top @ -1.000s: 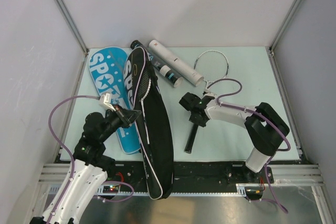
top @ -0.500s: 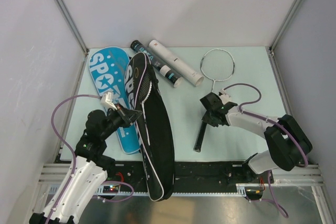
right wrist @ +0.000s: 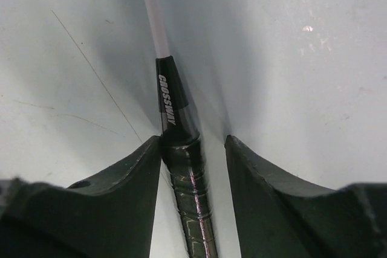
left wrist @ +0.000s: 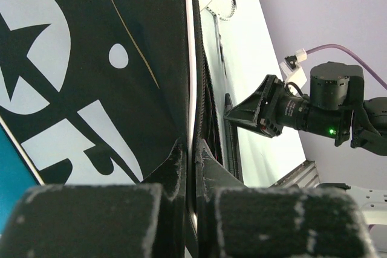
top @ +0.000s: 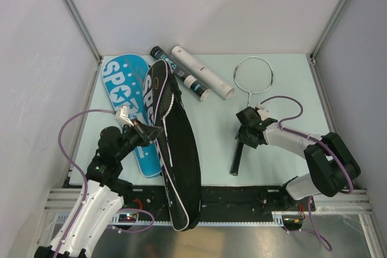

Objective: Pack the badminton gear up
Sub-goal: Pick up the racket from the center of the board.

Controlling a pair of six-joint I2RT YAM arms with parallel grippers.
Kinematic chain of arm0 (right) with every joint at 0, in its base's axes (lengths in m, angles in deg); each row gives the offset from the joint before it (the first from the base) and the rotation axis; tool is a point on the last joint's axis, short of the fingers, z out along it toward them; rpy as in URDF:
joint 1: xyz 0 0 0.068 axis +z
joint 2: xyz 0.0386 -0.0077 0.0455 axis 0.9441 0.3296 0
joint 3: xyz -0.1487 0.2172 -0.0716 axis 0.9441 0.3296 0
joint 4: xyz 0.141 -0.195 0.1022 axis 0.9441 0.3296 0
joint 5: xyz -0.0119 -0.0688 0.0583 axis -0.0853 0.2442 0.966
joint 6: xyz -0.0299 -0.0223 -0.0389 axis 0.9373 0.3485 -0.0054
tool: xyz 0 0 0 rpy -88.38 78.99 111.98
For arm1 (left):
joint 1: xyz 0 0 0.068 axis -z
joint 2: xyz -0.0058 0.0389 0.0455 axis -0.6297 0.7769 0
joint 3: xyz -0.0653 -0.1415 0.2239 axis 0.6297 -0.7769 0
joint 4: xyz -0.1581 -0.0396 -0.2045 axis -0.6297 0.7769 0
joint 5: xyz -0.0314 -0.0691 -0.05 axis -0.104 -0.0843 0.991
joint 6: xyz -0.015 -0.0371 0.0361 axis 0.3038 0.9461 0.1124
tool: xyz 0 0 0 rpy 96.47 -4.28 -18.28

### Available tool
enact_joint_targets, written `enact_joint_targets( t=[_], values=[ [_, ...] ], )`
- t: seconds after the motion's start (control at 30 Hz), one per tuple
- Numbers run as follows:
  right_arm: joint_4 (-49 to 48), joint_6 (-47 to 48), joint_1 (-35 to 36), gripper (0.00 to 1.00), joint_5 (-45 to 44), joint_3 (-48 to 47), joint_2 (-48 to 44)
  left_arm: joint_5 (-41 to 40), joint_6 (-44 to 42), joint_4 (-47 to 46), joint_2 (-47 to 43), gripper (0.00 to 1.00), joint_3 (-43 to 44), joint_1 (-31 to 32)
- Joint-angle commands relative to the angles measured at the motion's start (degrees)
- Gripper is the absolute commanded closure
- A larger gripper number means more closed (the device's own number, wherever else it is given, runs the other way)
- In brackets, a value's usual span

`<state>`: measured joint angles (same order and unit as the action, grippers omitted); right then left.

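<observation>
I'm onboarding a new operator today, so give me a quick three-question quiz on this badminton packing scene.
1. Fill in: the black bag lies partly over the ___ bag.
2. True or false: the left gripper is shut on the black bag's edge.
3. The right gripper has its open jaws either side of the racket at its: A head; B strings; C black handle.
Key: 1 the blue bag; 2 true; 3 C.

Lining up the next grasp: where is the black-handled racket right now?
In the top view, the black-handled racket lies on the right side of the table, its handle between the right gripper's open jaws.
</observation>
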<state>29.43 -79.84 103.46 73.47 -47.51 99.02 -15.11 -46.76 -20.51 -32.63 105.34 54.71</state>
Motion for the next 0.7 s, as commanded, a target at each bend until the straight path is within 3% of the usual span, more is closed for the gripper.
enact_joint_targets(
  t=[0.0,0.27,0.57,0.67],
  values=[
    [6.93,4.59,-0.98,0.51,-0.57,0.82,3.07,1.24,0.89,-5.12,-1.34,1.0,3.98,-0.41],
    [8.38,7.28,-0.79,0.58,-2.31,-2.02,6.38,1.31,0.82,-5.08,-0.45,1.0,3.5,-0.54],
    [4.96,9.3,-1.51,0.94,-2.49,-0.61,1.06,1.69,1.55,-5.07,-0.29,1.0,3.49,-0.74],
    [5.32,9.35,-1.15,0.99,-3.92,0.57,-4.25,2.5,2.55,-5.14,0.11,1.0,3.68,-1.33]
  ],
)
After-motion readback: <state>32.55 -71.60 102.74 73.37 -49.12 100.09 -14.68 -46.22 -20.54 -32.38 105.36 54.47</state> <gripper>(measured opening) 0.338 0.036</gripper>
